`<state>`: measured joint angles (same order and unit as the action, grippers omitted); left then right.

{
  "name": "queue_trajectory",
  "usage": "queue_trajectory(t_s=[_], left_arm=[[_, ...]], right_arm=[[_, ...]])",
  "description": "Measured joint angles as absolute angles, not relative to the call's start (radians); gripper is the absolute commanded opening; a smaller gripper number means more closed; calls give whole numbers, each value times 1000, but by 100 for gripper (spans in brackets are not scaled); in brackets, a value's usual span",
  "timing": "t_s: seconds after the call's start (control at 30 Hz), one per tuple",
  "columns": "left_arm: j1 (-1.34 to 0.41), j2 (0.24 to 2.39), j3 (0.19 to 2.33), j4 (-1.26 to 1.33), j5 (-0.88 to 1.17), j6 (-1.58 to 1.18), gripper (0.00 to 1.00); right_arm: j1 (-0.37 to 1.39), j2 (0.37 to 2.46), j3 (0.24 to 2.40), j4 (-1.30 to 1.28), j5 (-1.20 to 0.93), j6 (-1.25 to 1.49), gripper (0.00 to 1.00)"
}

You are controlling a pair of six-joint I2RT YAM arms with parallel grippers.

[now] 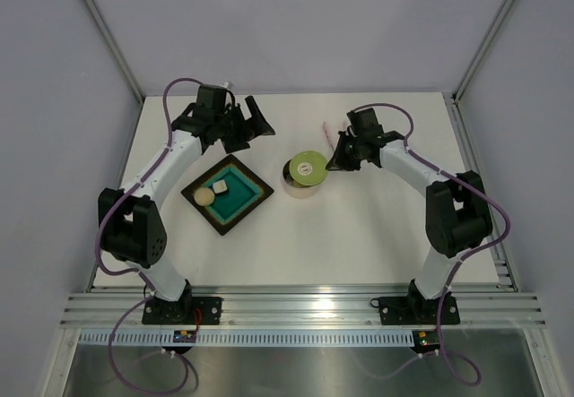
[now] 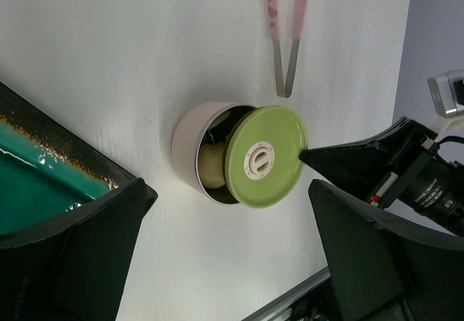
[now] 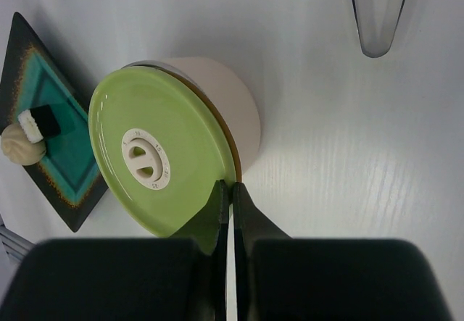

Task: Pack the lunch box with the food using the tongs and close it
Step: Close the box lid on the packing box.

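On white table [image 1: 359, 236], pale walls [image 1: 296, 21] around: tray [image 1: 265, 191], lunch box [image 1: 303, 178].

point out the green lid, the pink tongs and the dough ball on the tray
green lid [image 3: 185, 143], right wrist view, green top face, off centre
pink tongs [image 2: 270, 9], left wrist view, left pink arm
dough ball [image 1: 204, 196], top external view, its centre

No legible text or brand anywhere. Tiny marks ring the white knob [image 3: 146, 156] on the green lid [image 3: 174, 118], too small to read. Faint print on camera lens [image 2: 435, 190], illegible.
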<state>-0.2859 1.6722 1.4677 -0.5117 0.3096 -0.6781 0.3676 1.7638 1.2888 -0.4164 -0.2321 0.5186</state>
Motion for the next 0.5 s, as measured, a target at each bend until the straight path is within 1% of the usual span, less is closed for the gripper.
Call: queue_trajectory(t_s=[0.17, 0.5], left_arm=[[-300, 1672, 1443, -533, 316, -672, 99], [-349, 1684, 1447, -544, 319, -643, 99]], right_arm=[[368, 1813, 1309, -413, -251, 519, 0], [382, 1844, 1339, -411, -277, 519, 0]])
